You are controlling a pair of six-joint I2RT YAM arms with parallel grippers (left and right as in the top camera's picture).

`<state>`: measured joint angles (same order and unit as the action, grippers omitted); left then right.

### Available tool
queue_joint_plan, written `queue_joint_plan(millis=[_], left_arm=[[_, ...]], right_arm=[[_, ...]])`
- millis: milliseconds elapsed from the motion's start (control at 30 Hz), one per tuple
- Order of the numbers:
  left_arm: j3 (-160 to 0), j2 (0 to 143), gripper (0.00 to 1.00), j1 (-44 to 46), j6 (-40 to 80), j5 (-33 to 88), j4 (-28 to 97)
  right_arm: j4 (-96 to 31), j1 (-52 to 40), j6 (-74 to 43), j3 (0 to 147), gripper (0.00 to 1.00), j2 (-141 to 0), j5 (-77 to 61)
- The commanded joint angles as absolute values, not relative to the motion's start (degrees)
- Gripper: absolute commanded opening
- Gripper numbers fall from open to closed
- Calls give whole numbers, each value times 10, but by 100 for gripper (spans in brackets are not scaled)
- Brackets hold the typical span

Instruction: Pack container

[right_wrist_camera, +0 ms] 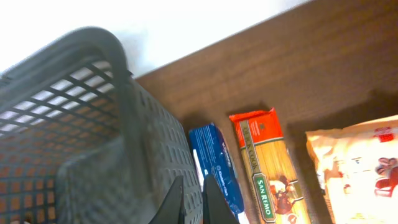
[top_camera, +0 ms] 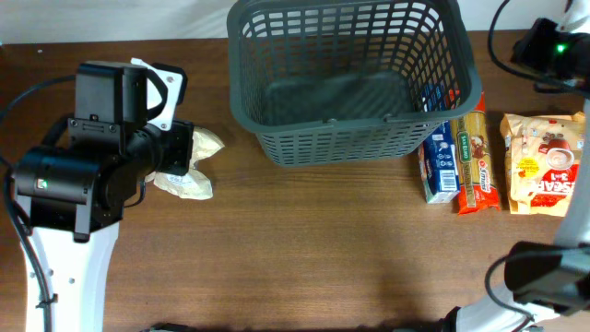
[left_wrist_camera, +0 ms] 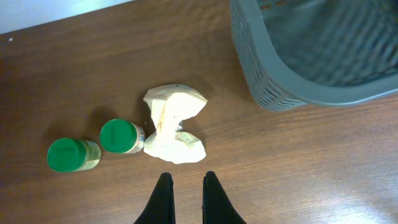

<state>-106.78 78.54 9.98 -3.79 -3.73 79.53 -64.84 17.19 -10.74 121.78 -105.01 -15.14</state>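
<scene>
Container [top_camera: 350,140]: dk grey slotted basket, thick rim, at back-centre of worktop [top_camera: 323,249], upright. Inside, only its own grey floor shows. Left wrist view catches one corner [left_wrist_camera: 323,96]; right wrist view looks along its right wall [right_wrist_camera: 93,124].

R of basket, flat on worktop, side by side:
- blue packet [top_camera: 440,161], up against the basket wall, also [right_wrist_camera: 217,168]
- orange spaghetti pack [top_camera: 475,157], touching the blue one, label "San Remo" [right_wrist_camera: 264,162]
- cream "3 in 1" bag [top_camera: 544,161], just beside the spaghetti, partly cut off at [right_wrist_camera: 360,168]

L of basket:
- crumpled pale-yellow bag [top_camera: 189,166], [left_wrist_camera: 173,127]
- 2 green-capped jars [left_wrist_camera: 121,135], [left_wrist_camera: 71,154], standing upright; nearer one touches the bag.

Left claw [left_wrist_camera: 185,186]: fingers drawn together, nothing between them, above the worktop near the yellow bag.
Right claw [right_wrist_camera: 191,199]: fingers together, holding nothing, by the basket's right wall, next to the blue packet.

Worktop: dark brown wood grain. White wall [right_wrist_camera: 155,25] behind the far edge.
</scene>
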Motion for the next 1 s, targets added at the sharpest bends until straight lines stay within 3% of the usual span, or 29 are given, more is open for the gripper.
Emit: queue_joint_plan(millis=[0,967], left_arm=[[-1071,785,2,95,-32,-43,795],[-1071,785,2,95,-32,-44,800]], right_arm=[[-652,165,-112,1222,4,-1082,-163],[-660,60,-93,1221,4,-1120,-199]])
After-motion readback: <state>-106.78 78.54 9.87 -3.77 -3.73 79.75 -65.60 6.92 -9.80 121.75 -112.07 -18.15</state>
